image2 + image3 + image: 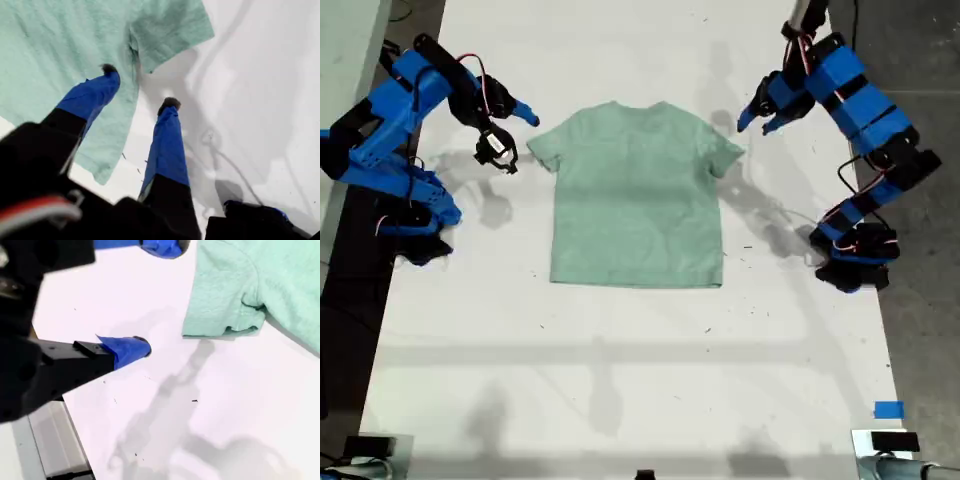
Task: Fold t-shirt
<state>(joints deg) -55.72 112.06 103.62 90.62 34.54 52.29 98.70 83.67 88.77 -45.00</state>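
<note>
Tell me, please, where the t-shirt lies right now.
The t-shirt lies flat, centred in the exterior view's upper half, on the white table between my two grippers.

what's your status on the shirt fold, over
My first hand open above a sleeve. My second hand open, beside the other sleeve. T-shirt flat, unfolded. Nothing in the way.

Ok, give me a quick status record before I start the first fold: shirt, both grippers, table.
t-shirt: lying flat and unfolded on the table, both sleeves spread out
my first gripper: open, holding nothing, beside the sleeve at the exterior view's right
my second gripper: open, holding nothing, beside the sleeve at the exterior view's left
table: white, with a blue tape mark near the exterior view's lower right corner
fold progress: none yet
</note>
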